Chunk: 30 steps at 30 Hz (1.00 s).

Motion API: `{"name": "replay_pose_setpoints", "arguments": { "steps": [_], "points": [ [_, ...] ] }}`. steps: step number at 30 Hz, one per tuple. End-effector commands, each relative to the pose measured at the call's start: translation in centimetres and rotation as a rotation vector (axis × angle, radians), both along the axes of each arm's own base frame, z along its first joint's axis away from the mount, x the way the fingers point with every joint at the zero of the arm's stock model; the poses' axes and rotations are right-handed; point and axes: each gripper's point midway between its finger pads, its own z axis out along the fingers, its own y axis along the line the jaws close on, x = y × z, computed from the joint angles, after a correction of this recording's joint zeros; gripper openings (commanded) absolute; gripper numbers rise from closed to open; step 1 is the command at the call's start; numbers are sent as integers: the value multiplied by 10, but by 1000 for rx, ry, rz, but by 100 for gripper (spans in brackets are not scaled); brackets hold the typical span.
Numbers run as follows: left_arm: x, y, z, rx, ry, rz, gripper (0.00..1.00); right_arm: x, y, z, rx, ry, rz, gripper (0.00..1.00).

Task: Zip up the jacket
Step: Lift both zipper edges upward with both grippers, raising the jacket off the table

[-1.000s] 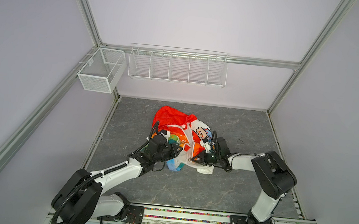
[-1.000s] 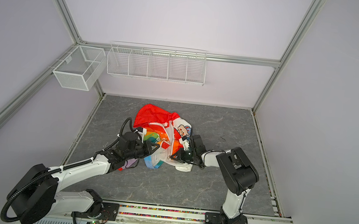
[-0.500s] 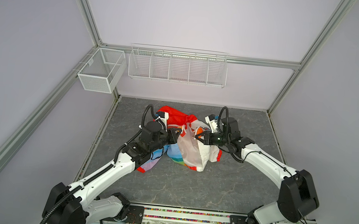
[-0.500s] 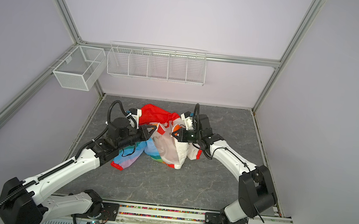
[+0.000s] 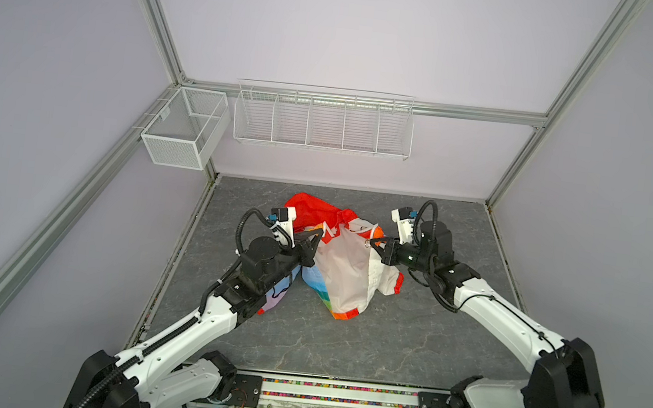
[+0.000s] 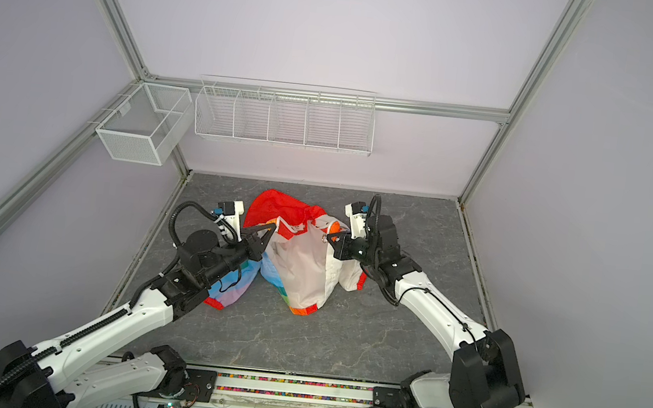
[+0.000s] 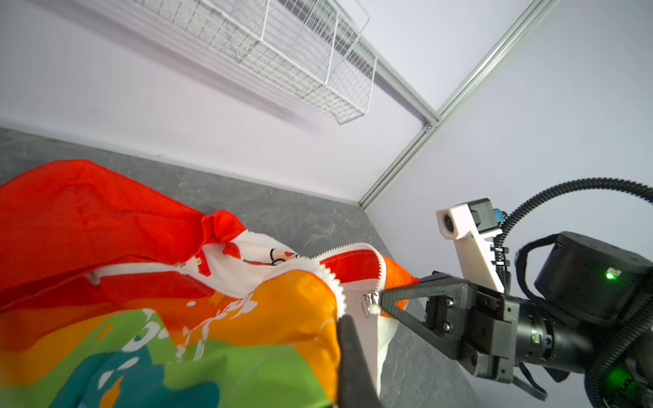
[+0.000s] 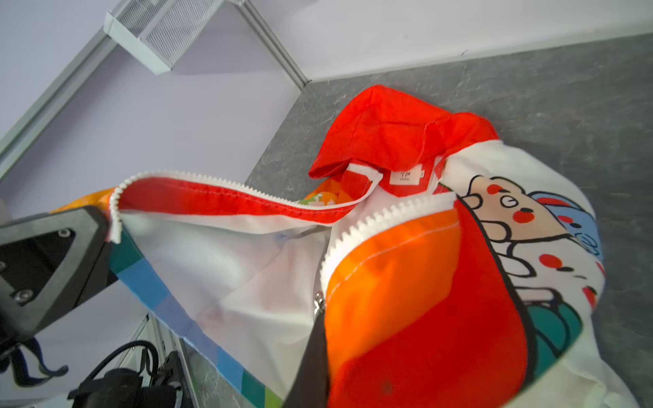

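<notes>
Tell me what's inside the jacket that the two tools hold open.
Plain white lining and a small neck label by the red hood. The lower inside of the jacket is covered by its own folds.

In a top view the small rainbow-striped jacket with red hood [image 5: 345,266] hung open, white lining showing, its hem on the grey stone-patterned floor [image 5: 405,339]. The black left gripper [image 5: 316,237] and black right gripper [image 5: 374,245] each pinched one front edge.
</notes>
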Motion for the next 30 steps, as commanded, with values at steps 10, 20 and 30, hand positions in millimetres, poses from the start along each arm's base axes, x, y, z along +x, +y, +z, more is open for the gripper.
{"name": "replay_pose_setpoints", "arguments": {
  "steps": [10,20,30],
  "points": [
    [2,-13,27,-119,-124,-61,0,-9,30,58,171,-125,226,7],
    [6,-24,46,-217,-198,-107,0,-32,44,94,347,-234,400,7],
    [7,-31,78,-358,-299,-158,0,-30,53,111,431,-250,461,7]
  ]
}}
